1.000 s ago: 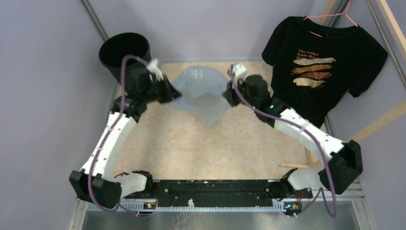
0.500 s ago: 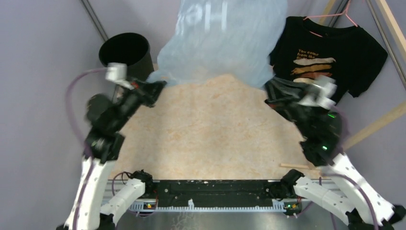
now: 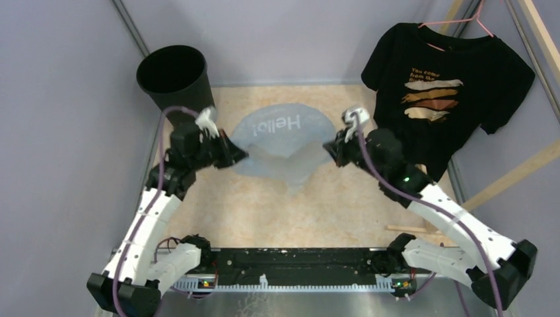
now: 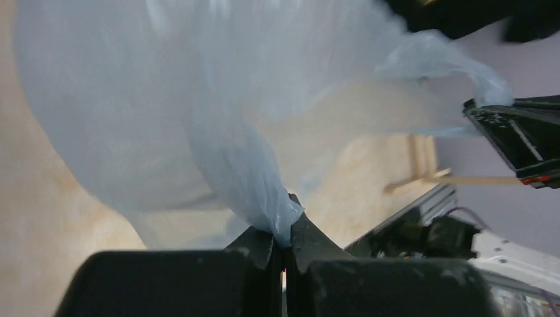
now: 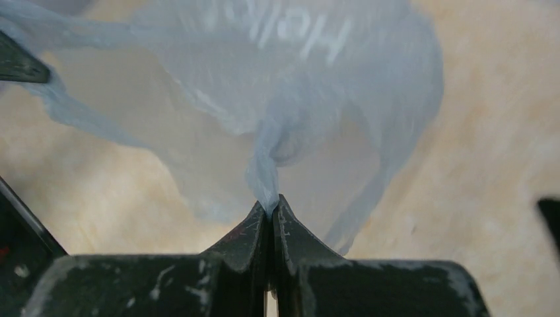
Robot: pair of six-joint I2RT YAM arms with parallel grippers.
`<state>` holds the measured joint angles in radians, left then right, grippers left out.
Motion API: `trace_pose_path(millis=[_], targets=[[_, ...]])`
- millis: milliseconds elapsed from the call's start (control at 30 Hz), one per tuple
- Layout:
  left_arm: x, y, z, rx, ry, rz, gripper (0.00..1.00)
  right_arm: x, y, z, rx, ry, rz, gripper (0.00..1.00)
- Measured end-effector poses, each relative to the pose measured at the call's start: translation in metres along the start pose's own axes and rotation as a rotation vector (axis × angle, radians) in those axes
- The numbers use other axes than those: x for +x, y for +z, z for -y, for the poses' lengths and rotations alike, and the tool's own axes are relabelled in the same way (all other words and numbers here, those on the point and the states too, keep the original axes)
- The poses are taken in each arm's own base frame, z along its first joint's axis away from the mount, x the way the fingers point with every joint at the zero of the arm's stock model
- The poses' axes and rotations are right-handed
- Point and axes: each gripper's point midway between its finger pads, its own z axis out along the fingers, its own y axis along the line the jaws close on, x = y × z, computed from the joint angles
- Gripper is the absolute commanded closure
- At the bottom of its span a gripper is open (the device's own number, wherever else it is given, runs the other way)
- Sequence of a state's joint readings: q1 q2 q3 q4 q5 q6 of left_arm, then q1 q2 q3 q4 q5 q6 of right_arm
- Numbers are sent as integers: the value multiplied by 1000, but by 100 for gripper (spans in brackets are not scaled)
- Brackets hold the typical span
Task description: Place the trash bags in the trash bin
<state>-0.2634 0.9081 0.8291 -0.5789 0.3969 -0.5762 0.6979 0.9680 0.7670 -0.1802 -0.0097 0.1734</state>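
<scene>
left gripper [image 3: 240, 156] and right gripper [image 3: 328, 147] pinch the crinkly light-blue plastic bag [image 3: 280, 142] stretched between them; round black plastic bin [image 3: 188, 98] stands just beyond the left one

Pale lavender walls [image 3: 59, 132] surround a beige speckled tabletop [image 3: 284, 218]; black T-shirt [image 3: 462, 66] hangs right.

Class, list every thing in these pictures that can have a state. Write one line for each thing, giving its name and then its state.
trash bin: upright, mouth open, no bag in it.
trash bag: outside the bin, spread out between two gripped edges.
left pincer: shut on a bunched edge of the trash bag.
right pincer: shut on another bunched edge of the trash bag.
T-shirt: hanging up, spread flat.
</scene>
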Motion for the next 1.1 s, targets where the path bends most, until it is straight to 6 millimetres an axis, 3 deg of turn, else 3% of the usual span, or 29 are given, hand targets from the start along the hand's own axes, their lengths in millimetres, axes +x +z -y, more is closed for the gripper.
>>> trace_pose_path(millis=[67, 100, 133, 200, 233, 300, 367, 433, 500, 533, 600, 633, 667, 700, 767, 800, 833, 867, 933, 1000, 1033, 1067, 1100], targets=[[-61, -32, 58, 114, 111, 149, 100, -83, -22, -11, -15, -41, 174, 100], [-94, -59, 97, 193, 182, 235, 100, -128, -40, -18, -27, -59, 273, 100], [-114, -79, 123, 251, 230, 296, 100, -169, -62, -25, -41, -74, 374, 100], [-149, -139, 188, 424, 356, 457, 100, -238, -120, -42, -87, -95, 575, 100], [-155, -173, 216, 516, 421, 541, 100, -259, -147, -48, -113, -101, 659, 100], [-149, -222, 243, 630, 499, 662, 100, -287, -209, -62, -179, -117, 836, 100], [-129, -258, 246, 683, 535, 760, 100, -292, -260, -70, -237, -134, 992, 100], [-115, -271, 237, 684, 534, 819, 100, -281, -286, -71, -264, -140, 1090, 100], [-107, -256, 216, 646, 494, 834, 100, -263, -275, -64, -250, -114, 1102, 100], [-106, -233, 200, 603, 453, 802, 100, -253, -255, -58, -231, -85, 1065, 100], [-99, -157, 149, 467, 333, 654, 100, -206, -168, -39, -158, -2, 844, 100], [-85, -103, 110, 363, 253, 522, 100, -176, -124, -32, -127, 28, 713, 100], [-68, -62, 77, 272, 184, 404, 100, -138, -78, -25, -103, 51, 560, 100], [-37, -20, 34, 158, 100, 250, 100, -92, -38, -19, -84, 73, 401, 100], [24, 20, -29, -18, -27, 6, 100, 20, 15, -7, -45, 121, 47, 100], [53, 24, -50, -86, -76, -91, 100, 69, 20, -2, -26, 145, -101, 100], [73, 20, -60, -124, -106, -155, 100, 100, 16, 0, -16, 161, -193, 100], [78, 15, -60, -126, -110, -168, 100, 121, 9, 2, -7, 174, -263, 100], [61, 5, -42, -72, -72, -102, 100, 112, 3, -1, -16, 175, -251, 100], [20, -15, -5, 15, 4, 13, 100, 67, -2, -7, -36, 141, -155, 100], [-6, -29, 20, 68, 52, 85, 100, 29, -7, -11, -48, 112, -81, 100], [-35, -49, 51, 132, 106, 166, 100, -35, -18, -20, -70, 71, 51, 100], [-61, -71, 81, 196, 163, 244, 100, -50, -22, -22, -76, 60, 87, 100]])
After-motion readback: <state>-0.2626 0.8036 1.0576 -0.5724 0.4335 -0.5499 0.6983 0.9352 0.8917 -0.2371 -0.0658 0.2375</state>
